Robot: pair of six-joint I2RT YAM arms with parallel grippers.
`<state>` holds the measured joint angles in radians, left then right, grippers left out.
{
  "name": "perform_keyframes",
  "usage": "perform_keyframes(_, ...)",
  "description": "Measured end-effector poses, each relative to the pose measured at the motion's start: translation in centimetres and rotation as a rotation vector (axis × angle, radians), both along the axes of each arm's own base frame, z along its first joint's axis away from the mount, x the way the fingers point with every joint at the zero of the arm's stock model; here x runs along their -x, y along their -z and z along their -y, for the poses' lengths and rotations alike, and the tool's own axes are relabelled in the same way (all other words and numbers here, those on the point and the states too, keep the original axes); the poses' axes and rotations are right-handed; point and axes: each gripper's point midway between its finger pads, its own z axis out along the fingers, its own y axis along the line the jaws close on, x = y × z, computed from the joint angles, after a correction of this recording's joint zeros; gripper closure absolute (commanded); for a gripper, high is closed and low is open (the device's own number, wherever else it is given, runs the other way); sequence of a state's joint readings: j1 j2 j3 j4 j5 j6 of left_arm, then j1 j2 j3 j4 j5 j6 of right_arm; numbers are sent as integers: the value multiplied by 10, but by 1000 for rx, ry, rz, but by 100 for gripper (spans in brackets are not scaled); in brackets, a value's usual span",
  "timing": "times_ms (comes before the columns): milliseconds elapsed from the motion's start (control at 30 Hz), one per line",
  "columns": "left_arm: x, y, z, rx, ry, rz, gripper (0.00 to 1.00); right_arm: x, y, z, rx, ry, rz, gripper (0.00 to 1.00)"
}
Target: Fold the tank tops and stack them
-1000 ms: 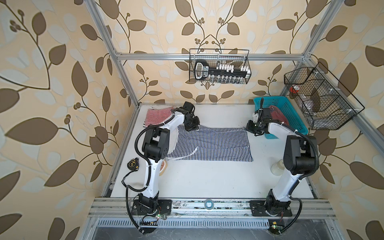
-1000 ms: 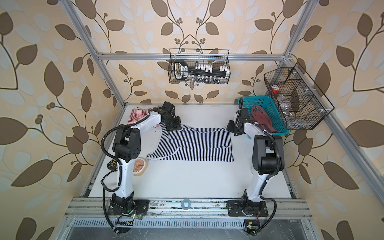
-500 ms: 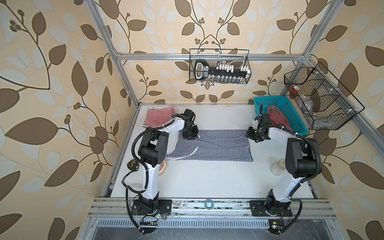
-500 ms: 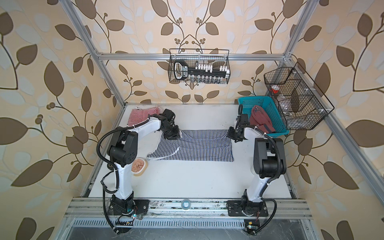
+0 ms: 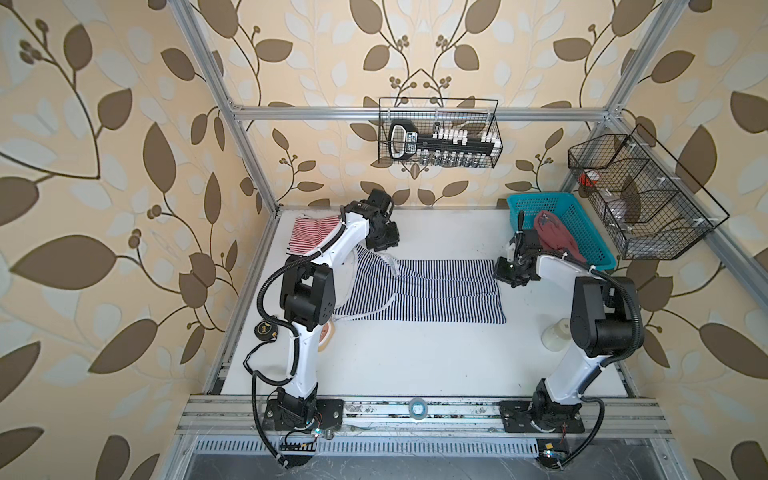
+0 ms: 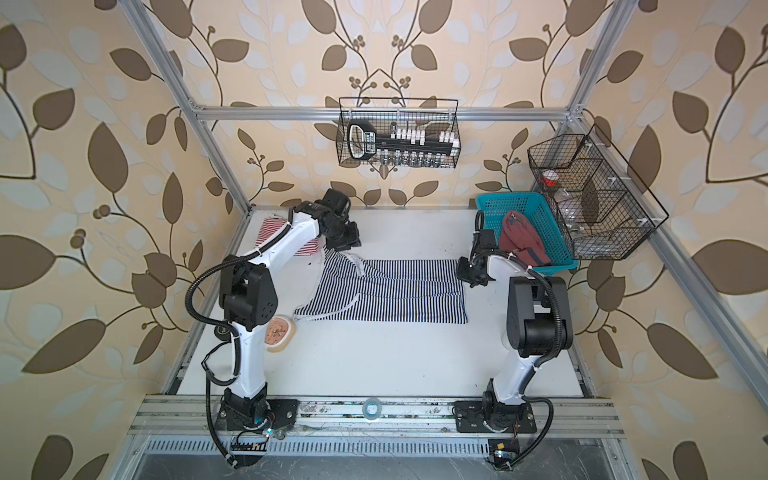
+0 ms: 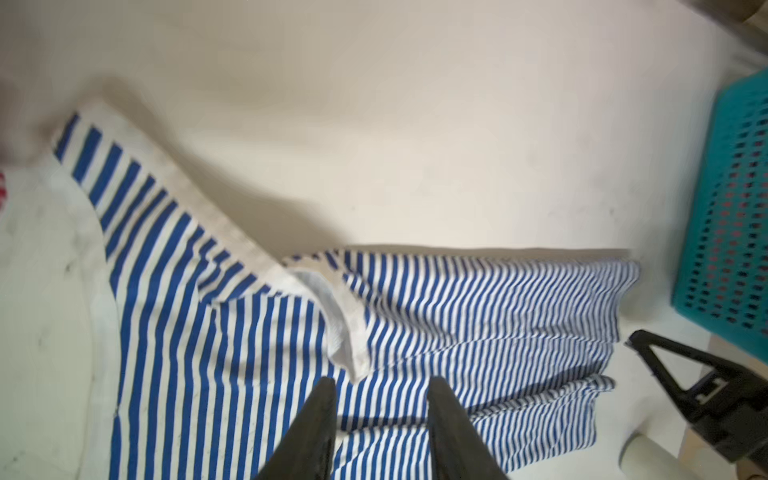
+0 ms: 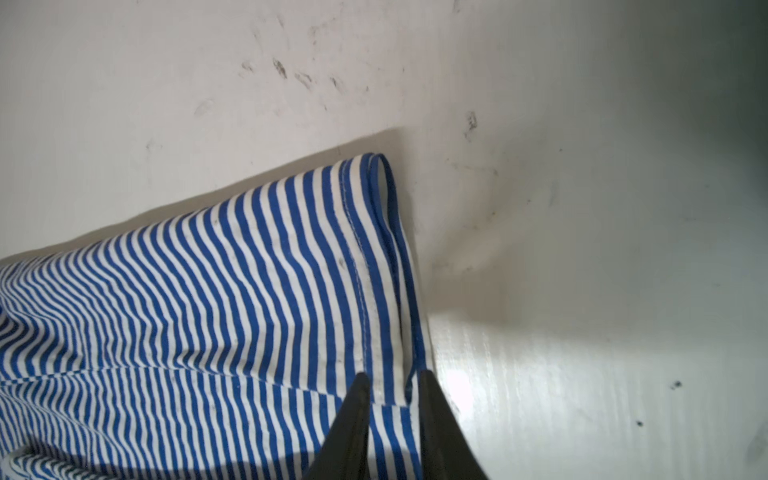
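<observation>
The navy-white striped top [image 5: 428, 291] lies spread on the middle of the white counter [image 5: 415, 361], its length running left to right in both top views [image 6: 390, 291]. Its straight hem is at the right and its white-trimmed straps are at the left. One strap reaches towards the far left corner, and the trim curls up in a small loop at the armhole. Shallow creases run along the body.

The left hand [image 7: 380, 384] hovers over the strap end. Its fingers [image 7: 324, 399] stand moderately apart and nothing is gripped between them. The right hand [image 8: 395, 380] is at the far right corner of the hem, its fingers only narrowly parted, and the hem edge lies in the gap.

The red-white striped top [image 5: 309, 232] sits folded at the far left corner of the counter, partly under the left arm. The dusty red top [image 5: 555, 232] lies bunched in the teal basket [image 5: 536, 201] at the far right
</observation>
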<state>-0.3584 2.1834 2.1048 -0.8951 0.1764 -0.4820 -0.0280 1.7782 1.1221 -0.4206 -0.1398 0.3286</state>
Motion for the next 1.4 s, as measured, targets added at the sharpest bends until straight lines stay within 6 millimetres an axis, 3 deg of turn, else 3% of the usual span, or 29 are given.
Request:
perform_keyframes(100, -24, 2, 2, -36, -5, 23, 61, 0, -5, -2, 4, -5, 8, 72)
perform_keyframes(200, -31, 30, -4, -103, -9, -22, 60, -1, -9, -4, 8, -10, 19, 72)
perform_keyframes(367, -21, 83, -16, -177, -10, -146, 62, -1, -13, -6, 9, -16, 27, 72)
perform_keyframes(667, 7, 124, -34, -243, -10, -251, 66, 0, -17, -22, 5, -46, 33, 72)
perform_keyframes(800, 19, 123, -42, -264, -17, -260, 67, -1, -19, -36, 1, -74, 36, 72)
perform_keyframes(1100, 25, 90, -51, -266, -50, -187, 67, -14, -19, -72, -9, -140, 44, 72)
perform_keyframes(1233, 29, 90, -56, -285, -58, -186, 66, -29, -17, -91, -24, -172, 49, 73)
perform_keyframes(1400, 22, 89, -77, -333, -102, -175, 60, -49, -19, -112, -53, -210, 67, 72)
